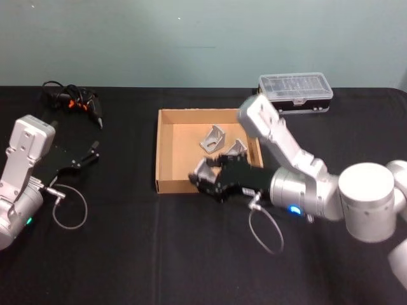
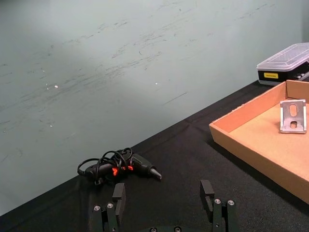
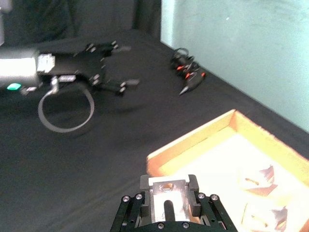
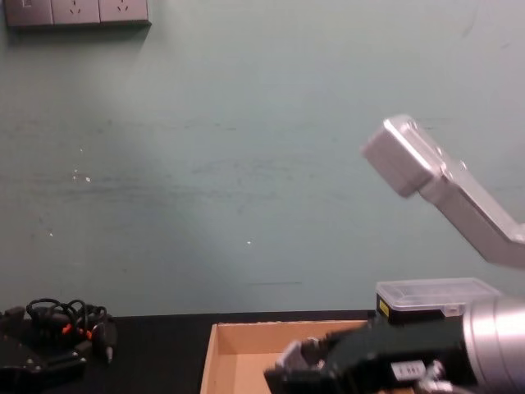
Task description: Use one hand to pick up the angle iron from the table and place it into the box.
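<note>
The tan cardboard box sits mid-table with two silver angle irons lying inside it. My right gripper hovers over the box's front part, shut on another angle iron that sits between its black fingers. In the chest view the same gripper holds the bracket just above the box. My left gripper rests open over the black table at the far left, nothing between its fingers.
A black plastic case with a clear lid stands behind the box at the right. A black and orange tool with a coiled cord lies at the back left. Loose cable loops hang by each wrist.
</note>
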Robot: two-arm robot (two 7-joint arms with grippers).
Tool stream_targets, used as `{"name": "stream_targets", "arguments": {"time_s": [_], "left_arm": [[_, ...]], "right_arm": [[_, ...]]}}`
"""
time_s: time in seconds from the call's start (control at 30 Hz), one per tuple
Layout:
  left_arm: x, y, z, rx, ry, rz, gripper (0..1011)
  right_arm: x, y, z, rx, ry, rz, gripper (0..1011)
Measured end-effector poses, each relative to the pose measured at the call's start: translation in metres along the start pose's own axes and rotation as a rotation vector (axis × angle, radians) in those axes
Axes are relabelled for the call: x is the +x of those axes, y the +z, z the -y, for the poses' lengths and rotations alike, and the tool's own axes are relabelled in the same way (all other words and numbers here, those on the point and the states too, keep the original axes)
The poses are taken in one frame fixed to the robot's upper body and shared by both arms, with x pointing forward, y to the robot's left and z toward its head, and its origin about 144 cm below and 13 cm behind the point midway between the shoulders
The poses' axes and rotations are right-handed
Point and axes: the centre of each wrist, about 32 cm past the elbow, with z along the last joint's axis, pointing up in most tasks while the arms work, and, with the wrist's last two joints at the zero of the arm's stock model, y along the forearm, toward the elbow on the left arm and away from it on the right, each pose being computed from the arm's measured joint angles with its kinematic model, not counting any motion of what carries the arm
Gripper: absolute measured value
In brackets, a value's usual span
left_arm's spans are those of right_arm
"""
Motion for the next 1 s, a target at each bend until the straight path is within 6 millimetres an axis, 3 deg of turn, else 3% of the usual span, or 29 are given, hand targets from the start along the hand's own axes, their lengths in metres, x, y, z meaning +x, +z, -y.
{"name": "stream_targets", "arguments": {"time_s": [0.2, 0.6, 1.0], "left_arm": [[0.000, 0.000, 0.000, 0.000, 0.000, 0.000, 1011], [0.000, 0.000, 0.000, 0.000, 0.000, 0.000, 1011], [0.000, 0.000, 0.000, 0.000, 0.000, 0.000, 1011]], "right_arm": [[0.018, 0.012, -0.018, 0.019, -0.034, -0.022, 450], [0.044, 0.012, -0.067, -0.055, -0.075, -0.085, 450], [0.052, 0.011, -0.090, -0.095, -0.072, -0.097, 450]]}}
